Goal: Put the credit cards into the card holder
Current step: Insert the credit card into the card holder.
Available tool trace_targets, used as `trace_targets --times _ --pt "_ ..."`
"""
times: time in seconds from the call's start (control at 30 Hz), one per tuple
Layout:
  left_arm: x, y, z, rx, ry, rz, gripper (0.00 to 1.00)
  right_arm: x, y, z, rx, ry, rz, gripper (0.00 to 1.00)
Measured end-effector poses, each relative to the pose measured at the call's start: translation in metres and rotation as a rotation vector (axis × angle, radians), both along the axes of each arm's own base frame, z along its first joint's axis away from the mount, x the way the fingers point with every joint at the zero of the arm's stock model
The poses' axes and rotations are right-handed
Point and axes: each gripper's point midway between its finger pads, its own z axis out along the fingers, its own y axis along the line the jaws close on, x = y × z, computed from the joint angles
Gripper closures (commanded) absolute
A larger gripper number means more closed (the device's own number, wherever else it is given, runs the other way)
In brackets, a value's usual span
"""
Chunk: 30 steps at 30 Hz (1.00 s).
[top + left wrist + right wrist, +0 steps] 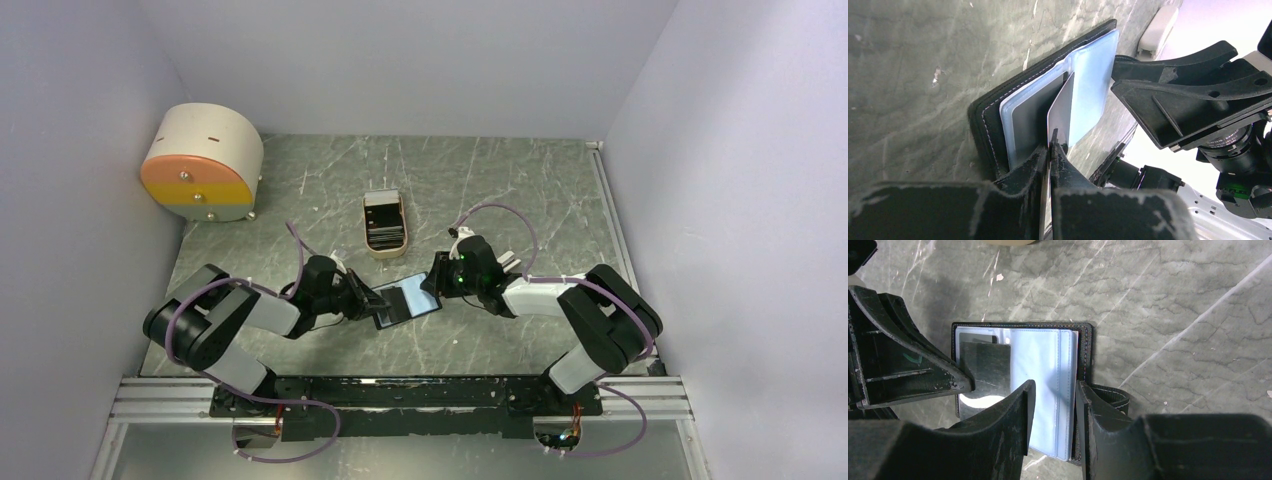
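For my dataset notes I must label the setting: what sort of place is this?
Probably a robot test booth: plain walls box in a marbled table, and the left arm and right arm stand on a metal rail.

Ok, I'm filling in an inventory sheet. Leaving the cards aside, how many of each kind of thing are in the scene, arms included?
Card holder: 1
Beige tray: 1
Round box: 1
Robot arms: 2 (left arm, right arm)
Total: 5
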Motion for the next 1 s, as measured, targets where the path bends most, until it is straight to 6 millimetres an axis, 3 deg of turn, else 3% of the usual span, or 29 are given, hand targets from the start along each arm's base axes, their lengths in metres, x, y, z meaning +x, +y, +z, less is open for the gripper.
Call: trace_targets --times 0.9,1.0 --pt "0.0089 -0.0065 0.0004 -0.008 -0.052 -0.026 0.91 -0.0003 -0.0002 0.0001 -0.001 0.001 0.000 0.60" --pt "0.0101 -0.0077 0.0003 -0.012 -0.054 -0.027 0.85 -0.0003 -0.0002 0.0001 -0.001 0.001 0.000 0.60"
